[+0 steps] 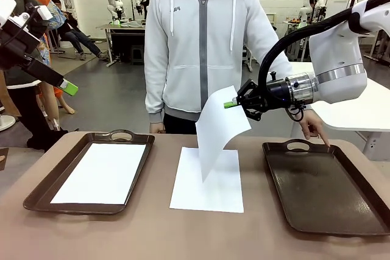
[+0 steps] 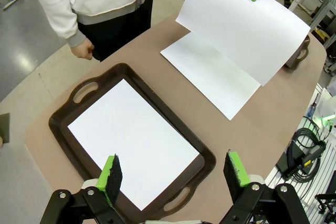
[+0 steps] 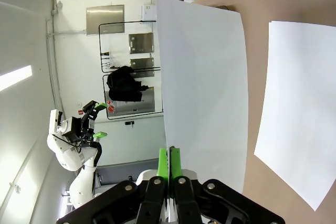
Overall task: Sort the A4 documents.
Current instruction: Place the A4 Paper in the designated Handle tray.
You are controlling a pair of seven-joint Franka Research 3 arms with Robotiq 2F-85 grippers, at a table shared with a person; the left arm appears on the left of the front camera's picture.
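Right claw (image 1: 230, 104) is reaching in from the right side, jaws fully closed and pinching the top edge of the held sheet (image 1: 220, 123), one of the A4 documents. In the right wrist view the green pads (image 3: 163, 162) are pressing flat together on the paper edge, right claw (image 3: 169, 153) gripping the held sheet (image 3: 205, 93) and nothing else. The sheet is hanging off the worktop (image 1: 152, 229), curving, with its low corner dipping over the middle sheet (image 1: 207, 190); cannot tell whether the two are touching. The middle sheet is lying flat on the bare worktop between the two trays, also showing at (image 2: 210, 74) and (image 3: 299, 103). Left claw (image 1: 68, 87) is hanging high at the left side, well above the worktop. In its wrist view the left claw (image 2: 173, 174) is standing wide open, green pads (image 2: 110, 174) far apart, gripping and touching nothing, looking down on the left tray (image 2: 63, 124). The tray sheet (image 2: 131, 140) is lying flat inside that tray, inside the rim. In the front view the tray sheet (image 1: 100, 172) is sitting in the left tray (image 1: 42, 190). The right tray (image 1: 323, 187) is sitting at the right of the worktop. A person is standing at the far side, the person's hand (image 1: 314, 127) pointing a finger down at the right tray's far rim.
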